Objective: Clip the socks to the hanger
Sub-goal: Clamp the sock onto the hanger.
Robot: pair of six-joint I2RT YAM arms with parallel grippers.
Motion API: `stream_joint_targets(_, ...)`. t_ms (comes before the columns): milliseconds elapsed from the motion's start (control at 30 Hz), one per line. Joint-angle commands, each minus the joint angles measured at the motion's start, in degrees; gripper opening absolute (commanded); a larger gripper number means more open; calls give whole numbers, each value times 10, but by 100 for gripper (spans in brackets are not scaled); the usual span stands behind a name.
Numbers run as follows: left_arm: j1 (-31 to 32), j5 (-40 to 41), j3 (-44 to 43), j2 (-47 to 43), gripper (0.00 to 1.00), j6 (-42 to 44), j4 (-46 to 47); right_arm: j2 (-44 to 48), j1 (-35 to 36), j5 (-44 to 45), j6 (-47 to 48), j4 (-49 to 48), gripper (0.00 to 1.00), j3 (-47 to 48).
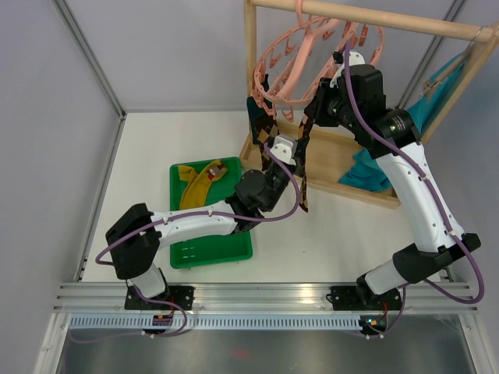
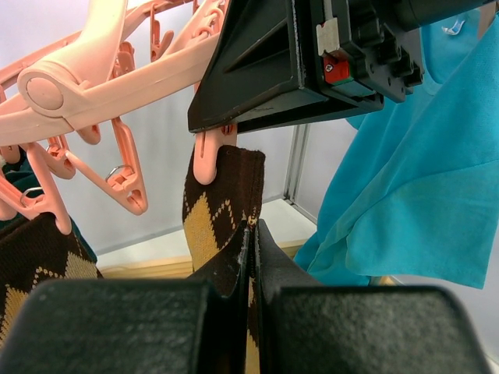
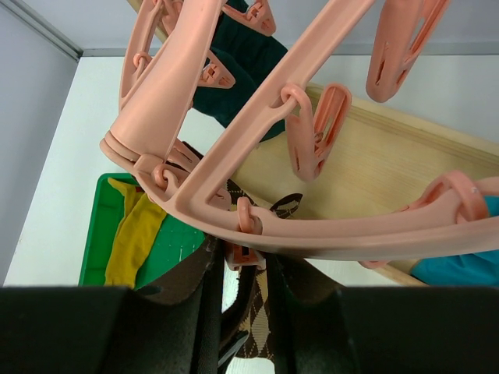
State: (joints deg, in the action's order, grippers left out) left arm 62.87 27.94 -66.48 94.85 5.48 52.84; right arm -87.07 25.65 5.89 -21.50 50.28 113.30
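Two arms up at the round pink hanger (image 2: 93, 78), hung by its hook from the wooden rail (image 1: 374, 17) of the rack; left fingers (image 2: 261, 249) pressed together on a brown-tan argyle sock (image 2: 222, 202), gripping it below the cuff and holding it upright under the hanger's ring; right fingers (image 3: 212, 296) closed from both sides on a pink clip (image 3: 245, 257) dangling from the ring, directly above that sock; in the left wrist view, lower tip of the clip touching the cuff's top edge; cannot tell whether biting the fabric or only resting against it; second argyle sock (image 2: 35, 265) hanging from a neighbouring clip to the left; dark teal sock (image 3: 242, 78) clipped further round the ring; mustard yellow socks (image 1: 199, 183) lying in a green tray (image 1: 214, 251) on the white table (image 1: 335, 241), well apart from the hanger, just beside the left arm; turquoise cloth (image 2: 405, 171) draped on the rack behind the right arm.
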Motion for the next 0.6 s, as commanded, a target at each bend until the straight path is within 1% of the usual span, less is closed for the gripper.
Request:
stream_joint_targets(0, 4, -6, -24, 2, 2, 15, 19, 4, -2, -5, -14, -58, 0, 11)
stream_joint_targets(67, 4, -5, -24, 2, 2, 15, 19, 5, -2, -6, -14, -60, 2, 11)
stream_joint_targets(100, 3, -5, -24, 2, 2, 15, 18, 6, -2, -6, -14, -60, 9, 10)
stream_joint_targets(133, 3, -3, -24, 2, 2, 14, 17, 6, -2, -6, -14, -60, 13, 8)
stream_joint_targets(167, 3, -3, -24, 2, 2, 13, 17, 7, -2, -6, -14, -60, 21, 8)
stream_joint_targets(233, 3, 0, -25, 2, 2, 14, 17, 10, -2, -6, -15, -62, 28, 7)
stream_joint_targets(267, 3, 0, -25, 1, 2, 13, 16, 11, -2, -6, -14, -62, 35, 6)
stream_joint_targets(333, 4, 1, -26, 0, 2, 14, 14, 16, -2, -7, -16, -63, 41, 6)
stream_joint_targets(367, 3, 1, -26, -1, 2, 13, 10, 17, -2, -7, -15, -64, 47, 5)
stream_joint_targets(433, 4, 3, -26, -3, 2, 10, 4, 22, -2, -9, -15, -66, 53, 4)
stream_joint_targets(500, 4, 4, -25, -7, 6, 7, -5, 29, -2, -8, -15, -68, 60, -3)
stream_joint_targets(533, 4, 4, -24, -10, 12, 5, -9, 32, -2, -8, -15, -70, 63, -5)
stream_joint_targets(567, 3, 2, -21, -17, 16, -2, -19, 41, -2, -8, -15, -72, 68, -13)
